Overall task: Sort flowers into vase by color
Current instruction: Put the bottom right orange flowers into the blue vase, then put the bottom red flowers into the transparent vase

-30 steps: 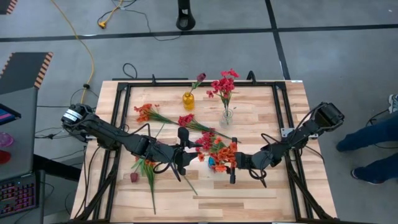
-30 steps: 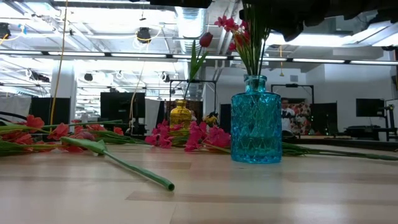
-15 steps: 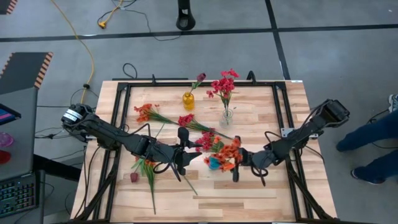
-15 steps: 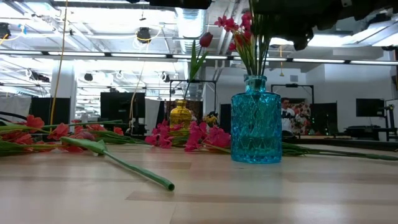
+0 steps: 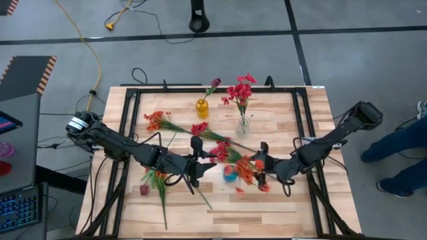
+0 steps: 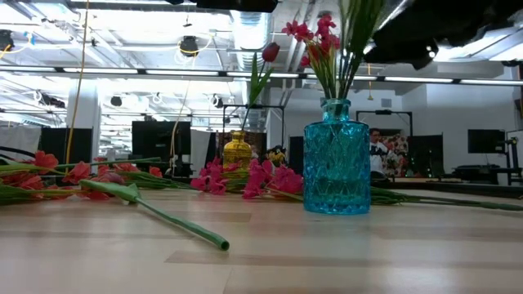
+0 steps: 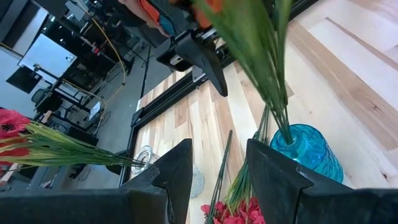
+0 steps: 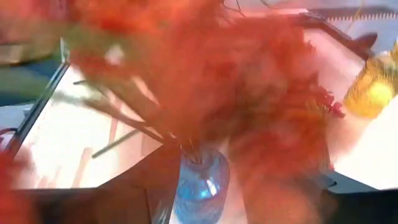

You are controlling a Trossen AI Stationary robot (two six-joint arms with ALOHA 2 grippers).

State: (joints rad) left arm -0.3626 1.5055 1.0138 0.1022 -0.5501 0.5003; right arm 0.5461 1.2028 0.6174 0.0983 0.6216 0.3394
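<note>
The orange-red spray (image 5: 245, 168) stands with its stems in the blue glass vase (image 6: 337, 168) at the middle of the table (image 5: 313, 200). The right pincer (image 5: 261, 172) hovers just beside the blooms, fingers spread, gripping nothing. The left pincer (image 5: 199, 167) sits on the vase's other side, fingers parted and empty. Crimson-pink sprays (image 6: 245, 177) lie on the table behind the vase.

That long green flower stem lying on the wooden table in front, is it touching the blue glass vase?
Apart. The low view shows the green stem ending on the table with bare wood between its tip and the blue glass vase.
</note>
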